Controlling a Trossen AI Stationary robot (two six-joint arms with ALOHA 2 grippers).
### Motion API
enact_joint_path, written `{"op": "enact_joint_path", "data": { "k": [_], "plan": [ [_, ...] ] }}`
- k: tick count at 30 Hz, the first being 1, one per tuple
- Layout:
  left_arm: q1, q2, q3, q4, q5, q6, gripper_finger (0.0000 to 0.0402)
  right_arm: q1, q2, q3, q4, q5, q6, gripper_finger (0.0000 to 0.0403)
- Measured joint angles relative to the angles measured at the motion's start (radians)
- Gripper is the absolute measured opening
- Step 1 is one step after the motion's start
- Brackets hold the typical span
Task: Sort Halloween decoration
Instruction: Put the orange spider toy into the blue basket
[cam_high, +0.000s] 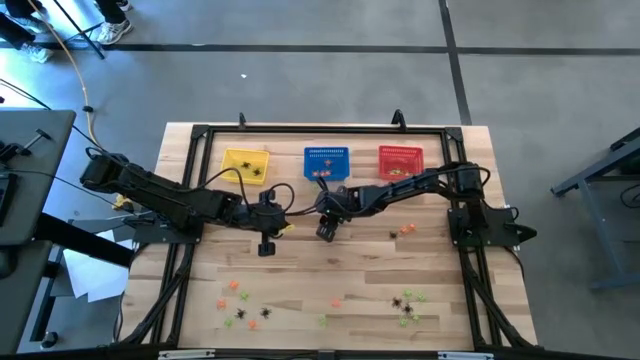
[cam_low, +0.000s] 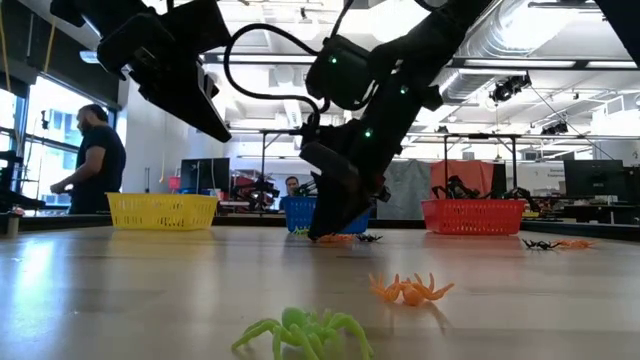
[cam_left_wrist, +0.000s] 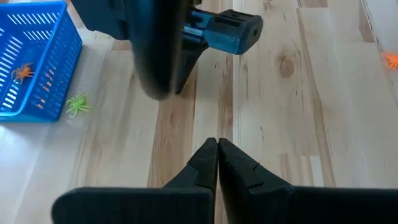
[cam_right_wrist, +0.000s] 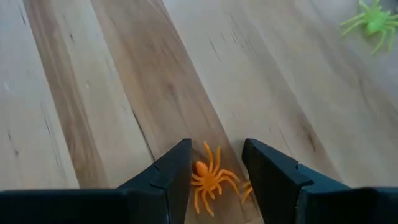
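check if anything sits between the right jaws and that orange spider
Part of another orange spider does, by the right-hand finger. The right gripper stands open with the orange spider on the bare wood directly between its jaws. A green spider lies well off to the side.

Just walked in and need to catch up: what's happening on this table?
A two-armed robot is sorting tiny plastic spiders into mesh baskets. The right pincer stands open, low over the table, its fingers straddling an orange spider in front of the blue basket. The left pincer waits shut and empty beside it. More spiders lie scattered along the table's near edge.
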Motion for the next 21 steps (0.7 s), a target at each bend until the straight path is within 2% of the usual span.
{"op": "enact_joint_path", "data": {
  "k": [8, 11, 16, 21],
  "plan": [
    [0.0, 0.0, 0.0, -0.005, 0.0, 0.002, 0.0, 0.0, 0.009, 0.0, -0.001, 0.001, 0.003, 0.0141],
    [0.0, 0.0, 0.0, -0.01, 0.0, 0.003, 0.0, -0.001, 0.01, -0.001, -0.012, -0.001, 0.014, 0.0112],
    [0.0, 0.0, 0.0, -0.023, 0.0, 0.0, 0.0, -0.002, 0.01, -0.001, -0.025, 0.001, 0.02, 0.0022],
    [0.0, 0.0, 0.0, -0.025, 0.0, 0.0, 0.0, -0.006, 0.009, -0.002, -0.029, -0.019, 0.037, 0.0008]
  ]
}}
